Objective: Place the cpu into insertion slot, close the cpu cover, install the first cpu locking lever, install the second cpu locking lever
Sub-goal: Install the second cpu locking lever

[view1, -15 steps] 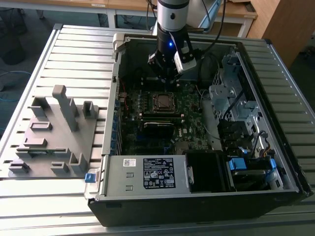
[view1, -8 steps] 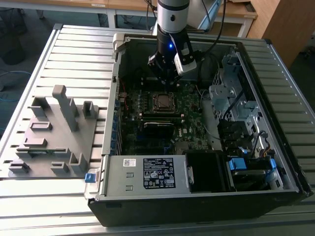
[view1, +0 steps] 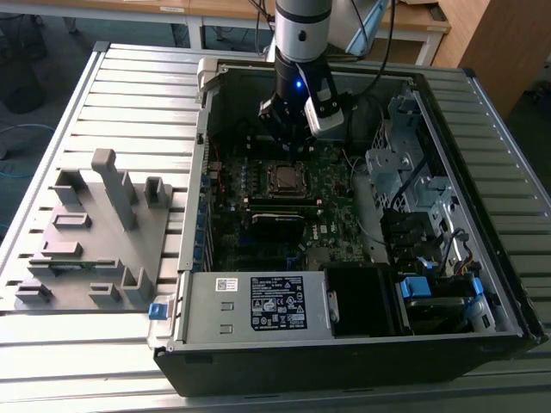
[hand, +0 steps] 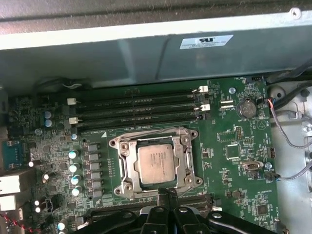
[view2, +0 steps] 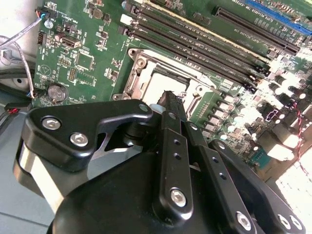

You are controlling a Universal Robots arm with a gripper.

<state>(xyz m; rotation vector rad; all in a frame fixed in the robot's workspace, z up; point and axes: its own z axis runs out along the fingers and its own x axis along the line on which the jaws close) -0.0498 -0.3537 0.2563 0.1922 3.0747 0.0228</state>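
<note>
The cpu [hand: 156, 164] lies flat in the insertion slot [hand: 127, 165] on the green motherboard [hand: 234, 195], silver top up. The cpu cover [hand: 187, 168], a silvery frame, lies down around it. The cpu [view2: 163, 84] and cover [view2: 141, 68] also appear just beyond the fingers in the second wrist view. A thin wire lever [hand: 146, 132] runs along one socket edge. My gripper [hand: 168, 194] is shut with nothing between its fingers, its tips at the edge of the cover frame. In the exterior view the gripper [view1: 289, 148] hangs just behind the socket [view1: 285, 177].
Long black memory slots [hand: 136, 111] flank the socket on two sides. The case walls [view1: 200, 198] surround the board, with a power supply [view1: 258, 303] in front and drive bays [view1: 405, 172] and cables on the exterior view's right. A grey fixture [view1: 95, 232] stands on the slatted table.
</note>
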